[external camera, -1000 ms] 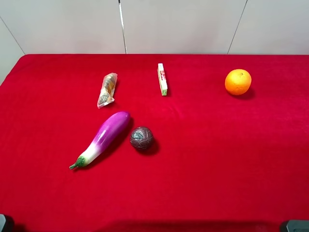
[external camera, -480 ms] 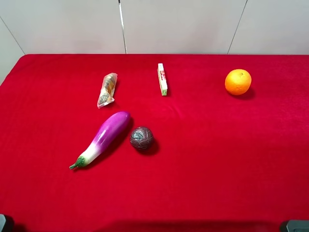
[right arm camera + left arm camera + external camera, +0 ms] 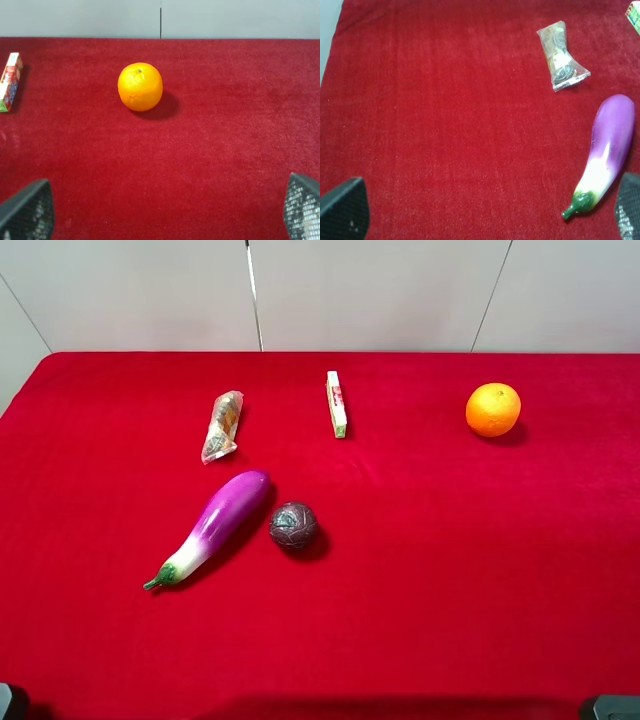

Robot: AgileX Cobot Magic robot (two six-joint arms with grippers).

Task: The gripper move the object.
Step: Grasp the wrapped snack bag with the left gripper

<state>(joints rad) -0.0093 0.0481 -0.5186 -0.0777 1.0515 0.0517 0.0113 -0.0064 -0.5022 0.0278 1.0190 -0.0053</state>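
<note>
The object, a small clear snack packet (image 3: pixel 222 426) with tan-brown contents, lies on the red cloth at the back left. It also shows in the left wrist view (image 3: pixel 561 62), beyond the eggplant. My left gripper (image 3: pixel 485 215) is open and empty, its fingertips (image 3: pixel 345 210) wide apart, well short of the packet. My right gripper (image 3: pixel 165 210) is open and empty, with its fingertips (image 3: pixel 27 210) wide apart, facing the orange. In the high view only dark bits of the arms show at the bottom corners.
A purple eggplant (image 3: pixel 212 525) lies in front of the packet, with a dark ball (image 3: pixel 293 526) beside it. A thin white-green-red box (image 3: pixel 336 404) stands at the back middle. An orange (image 3: pixel 493 409) sits at the back right. A pale wall runs behind the table.
</note>
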